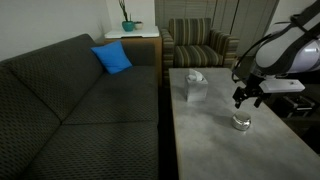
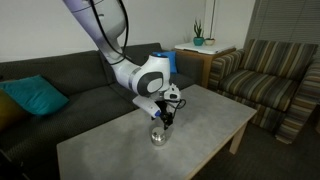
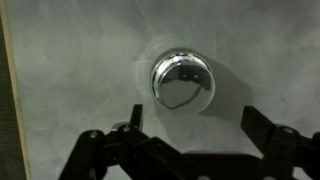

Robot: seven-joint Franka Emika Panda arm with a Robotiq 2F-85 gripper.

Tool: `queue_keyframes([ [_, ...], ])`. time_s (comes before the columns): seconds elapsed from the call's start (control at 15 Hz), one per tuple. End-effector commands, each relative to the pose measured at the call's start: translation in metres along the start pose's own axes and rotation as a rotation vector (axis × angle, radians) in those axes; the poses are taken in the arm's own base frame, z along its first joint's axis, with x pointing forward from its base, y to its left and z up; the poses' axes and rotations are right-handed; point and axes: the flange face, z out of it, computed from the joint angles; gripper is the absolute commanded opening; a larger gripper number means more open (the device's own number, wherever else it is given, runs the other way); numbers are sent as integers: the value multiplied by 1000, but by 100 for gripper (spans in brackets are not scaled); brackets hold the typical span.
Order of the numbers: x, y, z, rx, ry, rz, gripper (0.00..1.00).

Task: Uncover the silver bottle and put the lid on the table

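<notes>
Exterior view: claw (image 1: 243, 98) hovers just above silver bottle (image 1: 241, 122), upright on grey desk (image 1: 210, 150). Exterior view: lid (image 2: 158, 128) in place. Wrist view: claw spread apart, empty, lid (image 3: 181, 80) ahead. Best: centre over lid, descend straight, grip cap only.

A blue cushion (image 1: 112, 58) rests on the dark sofa (image 1: 60, 105), near a striped armchair (image 1: 200, 45) and a tissue box (image 1: 195, 87).

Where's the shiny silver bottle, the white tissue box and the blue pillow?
small round shiny silver metal bottle (image 3: 181, 80): wrist view, on its domed top.
white cube-shaped tissue box (image 1: 195, 90): in an exterior view, its front side.
bright blue pillow (image 1: 113, 58): in an exterior view, its middle.
</notes>
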Motion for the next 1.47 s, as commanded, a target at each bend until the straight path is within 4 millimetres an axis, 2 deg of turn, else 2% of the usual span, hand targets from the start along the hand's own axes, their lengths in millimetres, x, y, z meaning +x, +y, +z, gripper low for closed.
queue_keyframes([
  [0.0, 1, -3, 3, -18, 0, -14, 100],
  [0.47, 1, -15, 37, -42, -14, -52, 100],
  [0.67, 8, -9, 45, -40, 11, -47, 100],
  [0.93, 18, 2, 47, -68, 29, -33, 100],
  [1.0, 16, 5, 40, -64, 21, -31, 100],
  [1.4, 8, 4, 47, 9, -80, -36, 100],
])
